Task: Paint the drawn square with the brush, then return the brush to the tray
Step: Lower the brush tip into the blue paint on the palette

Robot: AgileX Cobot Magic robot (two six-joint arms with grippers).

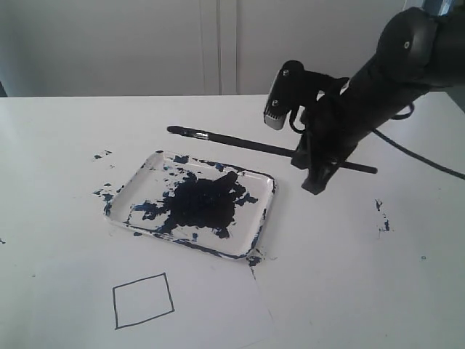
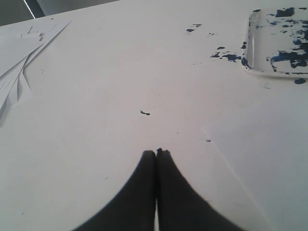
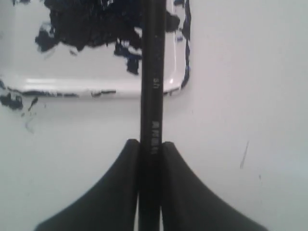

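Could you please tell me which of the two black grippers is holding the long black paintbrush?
The right gripper: its jaws clamp the long thin black paintbrush, while the left gripper is shut on nothing.

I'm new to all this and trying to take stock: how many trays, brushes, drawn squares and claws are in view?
Tray: 1
Brush: 1
Square: 1
Claws: 2, left claw and right claw
Total: 5
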